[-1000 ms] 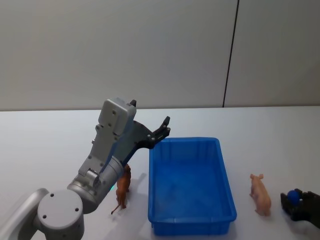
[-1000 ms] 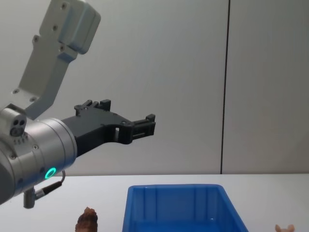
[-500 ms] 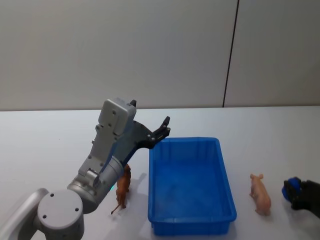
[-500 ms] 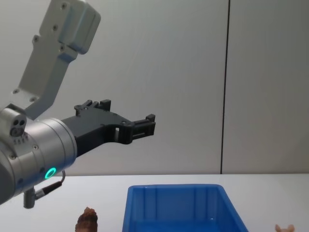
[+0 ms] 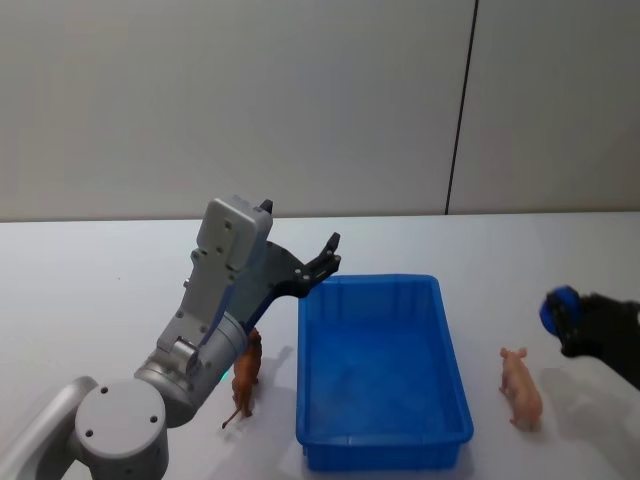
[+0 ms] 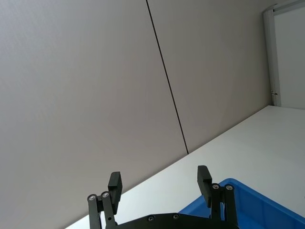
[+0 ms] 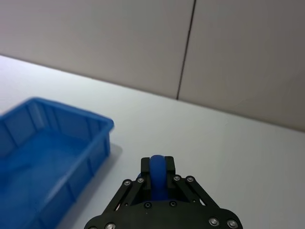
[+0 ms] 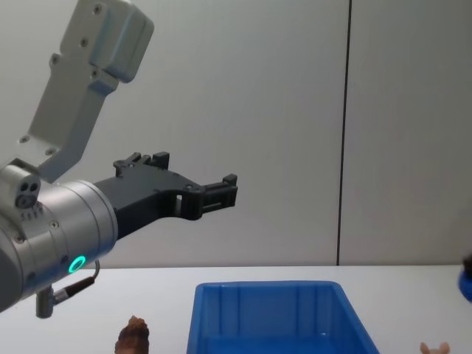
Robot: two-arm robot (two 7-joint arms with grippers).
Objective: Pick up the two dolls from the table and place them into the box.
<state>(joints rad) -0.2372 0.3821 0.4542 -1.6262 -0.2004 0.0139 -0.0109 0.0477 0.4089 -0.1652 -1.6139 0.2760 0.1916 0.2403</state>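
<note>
a: which one is it going for, do you reckon?

b: neither doll yet, i'd say, it's carrying the blue thing to the box. the pink doll lies on the table (image 5: 100,270) just right of the box (image 5: 380,450), and the right gripper (image 5: 555,310) hangs near it, a little beyond it and off to the outer side, up off the tabletop.

a: its fingers look nearly closed, something blue held between them.

b: so they need to put that down and spread before the gripper drops to the doll. i'd want it centred over the doll's body, with the jaws across the narrow flanks rather than nose to tail. then straight down until the tips almost meet the table, and a gentle squeeze, because a thing that small skids away easily.

a: and the other arm?

b: the left gripper (image 5: 328,257) is raised above the box's far left corner, fingers spread wide and empty. the brown doll (image 5: 245,375) stands on the table just beside the box's left wall, under that arm.

a: both dolls are outside the box, then.

b: yes, nothing is in it yet. when the pink one is lifted it must clear the rim before it goes across.
</note>
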